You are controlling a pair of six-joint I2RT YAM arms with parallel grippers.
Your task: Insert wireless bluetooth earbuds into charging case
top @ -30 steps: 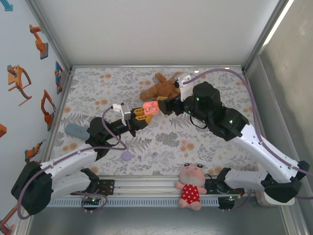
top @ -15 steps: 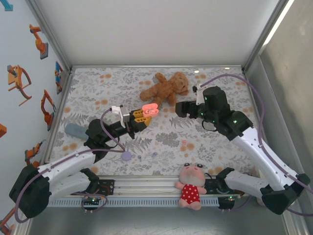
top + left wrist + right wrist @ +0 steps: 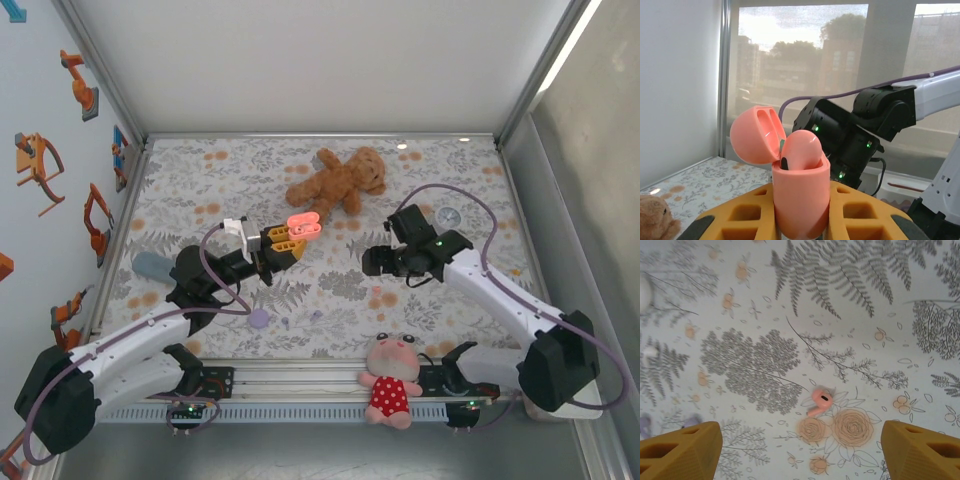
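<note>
My left gripper (image 3: 801, 220) is shut on a pink charging case (image 3: 800, 195), held upright above the mat between the yellow fingers (image 3: 735, 220). Its lid (image 3: 757, 135) is flipped open and one pink earbud (image 3: 801, 149) sits in a socket. From above, the case (image 3: 302, 223) is left of centre, in the left gripper (image 3: 285, 240). A second pink earbud (image 3: 820, 400) lies loose on the floral mat. My right gripper (image 3: 800, 455) hangs open above it, fingers (image 3: 680, 447) wide on either side and clear of it. From above, the right gripper (image 3: 375, 262) points down just right of centre.
A brown teddy bear (image 3: 335, 178) lies at the back of the mat. A plush doll in a red dress (image 3: 390, 375) sits on the front rail. A round purple case (image 3: 259, 319) and a grey-blue object (image 3: 155, 266) lie left front, a white round object (image 3: 449, 216) right.
My right arm has drawn back from the pink case and swung toward the near right, now pointing down over the loose earbud. The left arm still holds the case up.
</note>
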